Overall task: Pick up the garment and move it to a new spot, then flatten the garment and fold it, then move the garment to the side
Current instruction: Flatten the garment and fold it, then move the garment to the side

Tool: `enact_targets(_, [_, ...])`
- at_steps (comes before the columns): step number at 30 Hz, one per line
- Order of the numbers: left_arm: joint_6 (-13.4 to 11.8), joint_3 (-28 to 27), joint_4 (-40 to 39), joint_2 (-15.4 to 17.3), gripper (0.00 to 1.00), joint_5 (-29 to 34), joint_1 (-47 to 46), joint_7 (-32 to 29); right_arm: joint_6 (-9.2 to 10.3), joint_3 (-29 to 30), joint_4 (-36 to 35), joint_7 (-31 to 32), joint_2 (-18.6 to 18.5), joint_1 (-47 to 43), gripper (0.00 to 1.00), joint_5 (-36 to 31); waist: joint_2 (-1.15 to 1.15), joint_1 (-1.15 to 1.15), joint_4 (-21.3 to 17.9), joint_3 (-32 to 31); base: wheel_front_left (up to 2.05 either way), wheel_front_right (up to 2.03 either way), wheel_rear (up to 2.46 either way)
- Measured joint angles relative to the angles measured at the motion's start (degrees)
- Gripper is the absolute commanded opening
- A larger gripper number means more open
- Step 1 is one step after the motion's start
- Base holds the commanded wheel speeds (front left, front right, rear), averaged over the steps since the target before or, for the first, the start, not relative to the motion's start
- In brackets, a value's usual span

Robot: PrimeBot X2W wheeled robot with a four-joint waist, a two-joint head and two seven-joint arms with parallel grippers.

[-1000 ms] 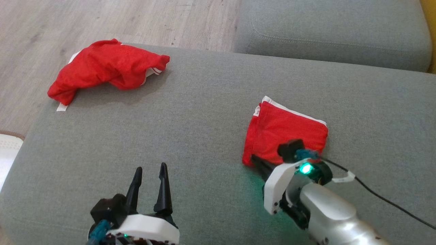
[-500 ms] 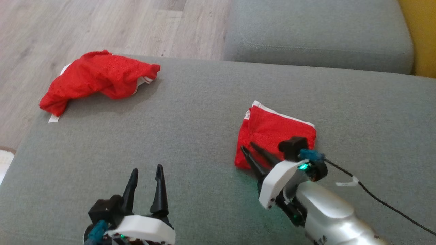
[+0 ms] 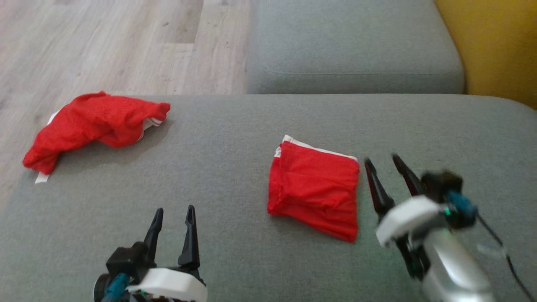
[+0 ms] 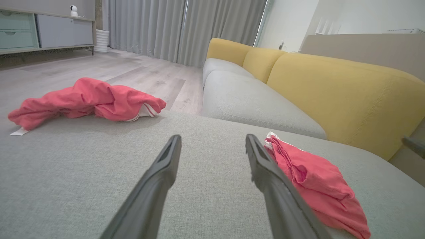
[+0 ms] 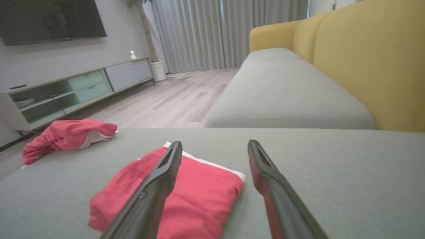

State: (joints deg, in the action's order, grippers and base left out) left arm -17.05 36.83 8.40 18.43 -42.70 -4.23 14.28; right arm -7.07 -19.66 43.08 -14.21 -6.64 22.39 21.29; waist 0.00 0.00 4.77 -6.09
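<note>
The garment (image 3: pixel 314 193) is red with white trim and lies folded into a small rectangle on the grey sofa seat (image 3: pixel 218 167). My right gripper (image 3: pixel 381 159) stands open just right of it, apart from the cloth and holding nothing. In the right wrist view the garment (image 5: pixel 199 192) lies below and left of my right gripper (image 5: pixel 215 143). My left gripper (image 3: pixel 174 209) is open and empty at the lower left. In the left wrist view my left gripper (image 4: pixel 213 137) points over bare cushion, with the garment (image 4: pixel 315 179) to its right.
A second red garment (image 3: pixel 92 126) lies crumpled at the seat's far left edge, partly hanging over it. Beyond are another grey cushion (image 3: pixel 352 46), the yellow backrest (image 3: pixel 495 42) and wooden floor (image 3: pixel 105 42). A TV cabinet (image 5: pixel 66 89) stands across the room.
My right gripper has opened, let go of the folded garment's near edge and drawn off to its right. The head camera has shifted too. The left gripper has stayed put.
</note>
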Motion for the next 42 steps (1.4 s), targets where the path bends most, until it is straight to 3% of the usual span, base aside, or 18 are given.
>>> enact_targets(5, [1.30, -2.32, 1.12, -0.66, 1.00, 1.76, 1.80, 0.00, 0.00, 10.05, -7.11, 0.01, 2.66, -12.38, 1.00, -8.39, 0.00, 0.00, -1.43, -0.84, 0.00, 0.00, 0.00])
enact_targets(9, [2.33, -3.67, 2.80, -0.90, 1.00, 2.54, 4.19, 0.00, 0.00, 13.78, -13.27, 1.08, 3.36, -18.74, 1.00, -11.47, 0.00, 0.00, -2.12, -1.26, 0.00, 0.00, 0.00])
enact_targets(19, [3.48, -4.99, 6.17, -0.47, 1.00, 3.33, 5.73, 0.00, 0.00, 13.12, -23.20, 6.43, 3.92, -25.35, 1.00, -9.42, 0.00, 0.00, -2.84, -1.47, 0.00, 0.00, 0.00])
enact_targets(42, [3.53, -6.95, 6.10, 0.09, 1.00, 3.94, 6.81, 0.00, 0.00, 14.11, -25.24, 8.27, 3.93, -25.51, 1.00, -9.44, 0.00, 0.00, -1.28, -0.68, 0.00, 0.00, 0.00])
